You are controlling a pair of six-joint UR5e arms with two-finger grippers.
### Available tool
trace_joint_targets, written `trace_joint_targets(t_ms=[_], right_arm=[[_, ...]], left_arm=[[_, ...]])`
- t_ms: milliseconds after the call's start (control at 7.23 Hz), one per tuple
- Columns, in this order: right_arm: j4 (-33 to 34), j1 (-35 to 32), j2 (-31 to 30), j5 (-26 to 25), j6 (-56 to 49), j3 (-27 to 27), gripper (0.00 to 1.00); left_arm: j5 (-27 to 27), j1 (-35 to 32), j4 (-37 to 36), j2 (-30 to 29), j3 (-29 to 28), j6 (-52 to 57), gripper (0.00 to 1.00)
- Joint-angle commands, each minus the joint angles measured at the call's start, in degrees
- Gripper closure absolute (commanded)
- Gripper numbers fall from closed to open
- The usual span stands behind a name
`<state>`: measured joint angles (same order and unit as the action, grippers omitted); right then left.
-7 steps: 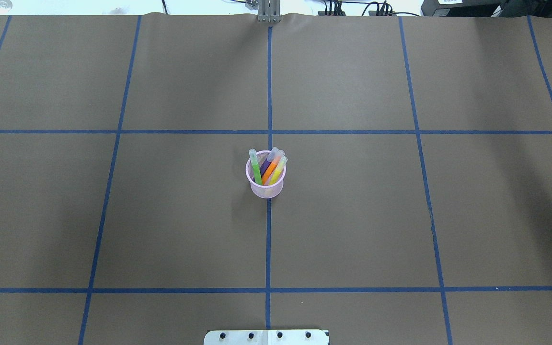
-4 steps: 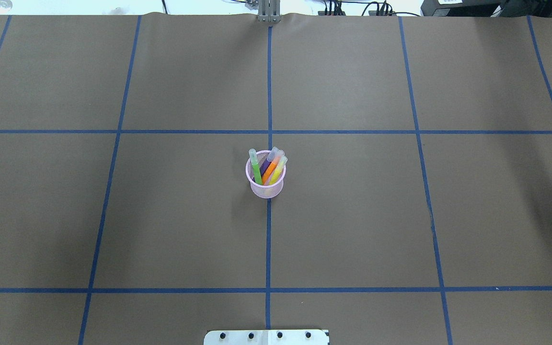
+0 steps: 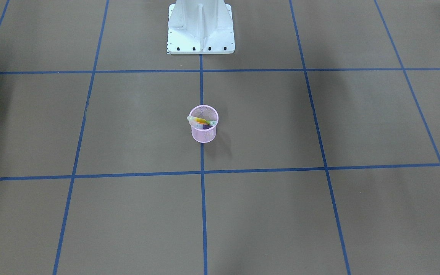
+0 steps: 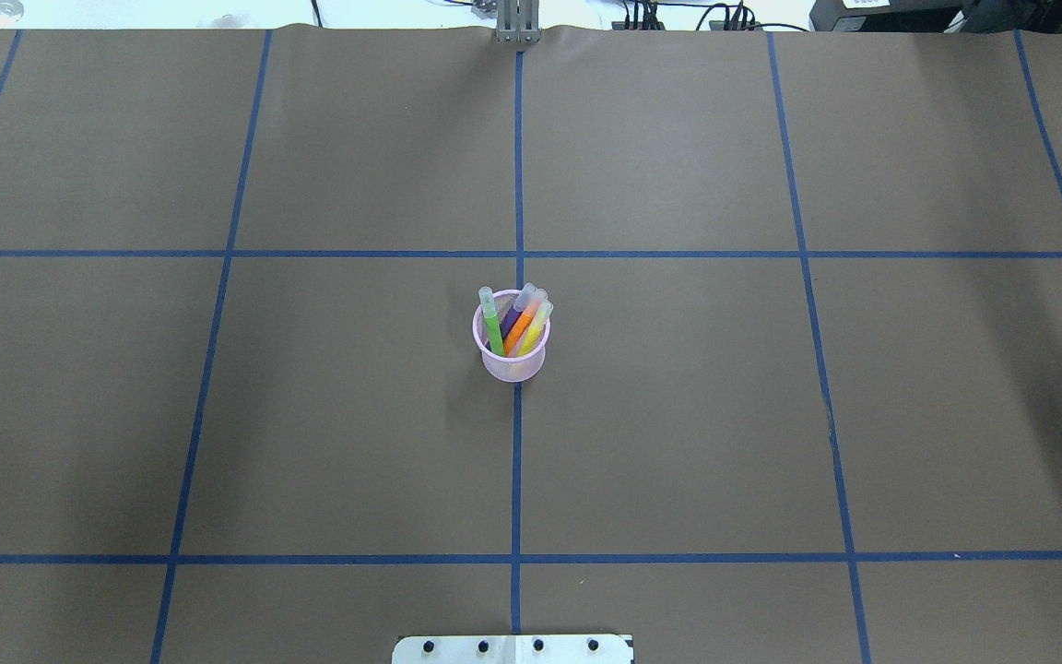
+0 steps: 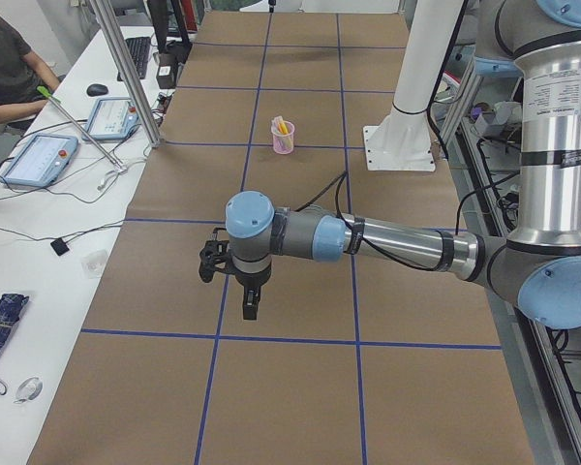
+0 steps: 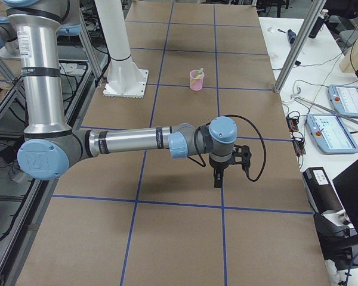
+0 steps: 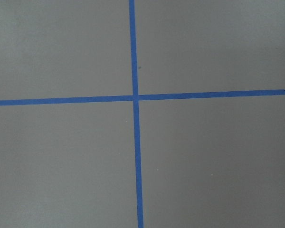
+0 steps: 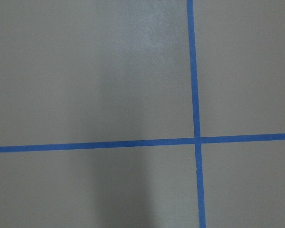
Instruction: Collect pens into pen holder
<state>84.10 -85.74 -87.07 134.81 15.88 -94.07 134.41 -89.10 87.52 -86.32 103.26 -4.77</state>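
Overhead exterior, pens [image 4: 519, 329] in pen holder [image 4: 513, 370], robot base [image 4: 513, 649] nearby, left pincer [image 5: 249, 308], right pincer [image 6: 217, 180], both wide open.

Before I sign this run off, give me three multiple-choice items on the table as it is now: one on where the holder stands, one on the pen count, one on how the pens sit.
1. Where does the holder stand?
A. at the table's left edge
B. on the robot's base plate
C. on the centre tape line

2. How many pens are in it?
A. two
B. four
C. six

3. How do the pens sit?
A. leaning in the holder, cap ends up
B. flat on the table
C. scattered beside the holder

Key:
1 C: in the overhead view the line runs in under the holder from both sides.
2 B: one green, one purple, one orange and one yellow show above the rim.
3 A: all four rest against the rim with their pale caps on top.
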Motion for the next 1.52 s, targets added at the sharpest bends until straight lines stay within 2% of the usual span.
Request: trace_joint_targets(t_ms=[0,277,553,692,968,1107,1383], right_arm=[[3.0,0.0,0.1,-0.8,-0.2,0.1,0.0],[6.5,1.8,0.7,-5.2,-3.1,-0.1,0.0],[6.0,1.8,0.1,-4.7,-2.8,0.2,0.0],[6.0,1.8,0.8,-4.5,-2.8,-0.2,0.0],[5.6,1.5,-3.0,-5.1,-3.0,-3.4,0.0],[3.1,1.5,-3.4,-5.0,-3.1,-4.0,0.0],[2.9,0.9,-4.3,-4.3,-2.9,-1.5,0.0]], left_arm=[[1.4,-0.2,0.1,0.6,0.6,0.2,0.0],[1.8,-0.1,-0.2,2.5,3.8,-0.4,0.0],[1.4,-0.1,0.6,3.0,2.4,0.0,0.0],[-0.4,0.0,4.2,3.9,2.6,-0.5,0.0],[0.0,0.0,4.8,3.9,1.8,-0.4,0.0],[-0.3,0.0,4.7,3.8,1.2,-0.4,0.0],[0.0,0.0,5.2,5.2,1.9,-0.1,0.0]])
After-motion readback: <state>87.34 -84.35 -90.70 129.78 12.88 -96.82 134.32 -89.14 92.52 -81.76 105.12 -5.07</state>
